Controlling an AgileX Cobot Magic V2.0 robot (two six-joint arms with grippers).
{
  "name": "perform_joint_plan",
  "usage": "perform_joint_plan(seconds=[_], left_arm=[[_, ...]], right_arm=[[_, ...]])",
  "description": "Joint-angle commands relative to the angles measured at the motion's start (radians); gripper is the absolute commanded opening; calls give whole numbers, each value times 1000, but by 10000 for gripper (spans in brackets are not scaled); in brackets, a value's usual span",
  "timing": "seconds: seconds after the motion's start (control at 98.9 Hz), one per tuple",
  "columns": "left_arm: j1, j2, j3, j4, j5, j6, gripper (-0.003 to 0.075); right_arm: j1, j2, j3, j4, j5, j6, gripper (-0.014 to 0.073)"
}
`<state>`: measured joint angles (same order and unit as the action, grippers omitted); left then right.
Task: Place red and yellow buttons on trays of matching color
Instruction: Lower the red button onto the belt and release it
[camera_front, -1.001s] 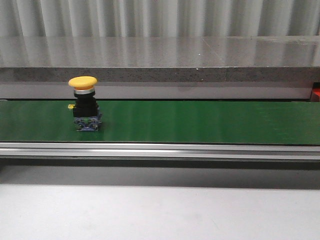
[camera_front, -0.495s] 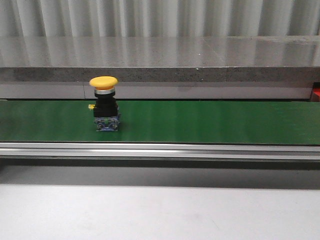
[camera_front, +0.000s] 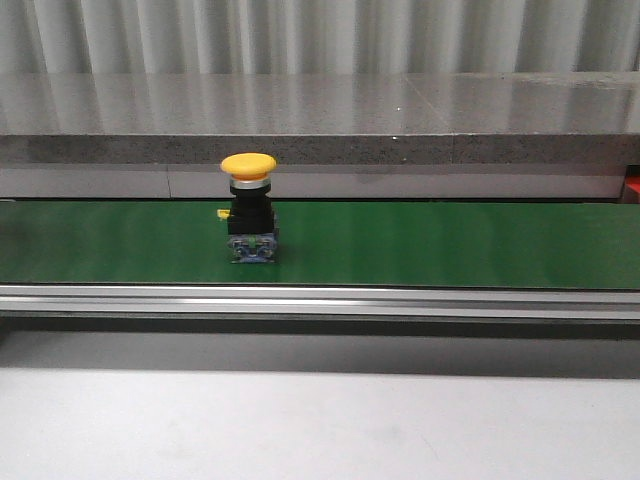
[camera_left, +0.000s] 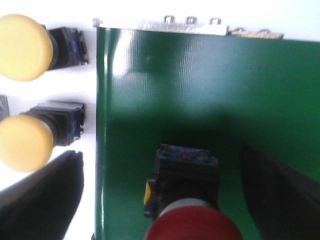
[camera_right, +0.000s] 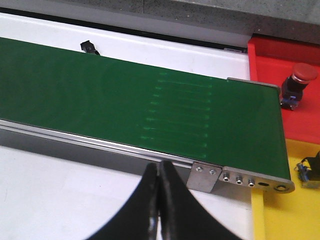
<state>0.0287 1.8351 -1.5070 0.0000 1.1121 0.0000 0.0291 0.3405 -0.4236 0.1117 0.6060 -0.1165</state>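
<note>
A yellow button (camera_front: 249, 210) stands upright on the green belt (camera_front: 450, 245) in the front view, left of centre; no gripper shows there. In the left wrist view a red button (camera_left: 186, 195) stands on the belt (camera_left: 200, 85) near its end. My left gripper (camera_left: 160, 160) is open, with one finger on each side of that button and well clear of it. My right gripper (camera_right: 159, 167) is shut on nothing, above the white table beside the belt's other end. Past that end lie a red tray (camera_right: 272, 55) holding a red button (camera_right: 299, 82) and a yellow tray (camera_right: 290, 210).
Two more yellow buttons (camera_left: 25, 47) (camera_left: 27, 140) lie on the white surface beside the belt's end in the left wrist view. A dark button body (camera_right: 312, 172) rests on the yellow tray. A grey stone ledge (camera_front: 320, 120) runs behind the belt.
The yellow button has travelled to the right along the belt in the front view, still upright.
</note>
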Motion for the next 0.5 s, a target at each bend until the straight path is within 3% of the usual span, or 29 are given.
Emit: perform_joint_plan(seconds=[0.0, 0.131, 0.243, 0.485], left_arm=[[-14, -89, -31, -20, -66, -14, 591], [-57, -165, -20, -20, -141, -13, 537], [-95, -248, 14, -20, -225, -13, 447], [-180, -436, 141, -24, -327, -13, 66]], right_arm=[[2, 6, -26, 3, -76, -3, -67], [2, 6, -26, 3, -76, -3, -67], [2, 6, -26, 3, -76, -3, -67], [2, 6, -26, 3, -76, -3, -67]])
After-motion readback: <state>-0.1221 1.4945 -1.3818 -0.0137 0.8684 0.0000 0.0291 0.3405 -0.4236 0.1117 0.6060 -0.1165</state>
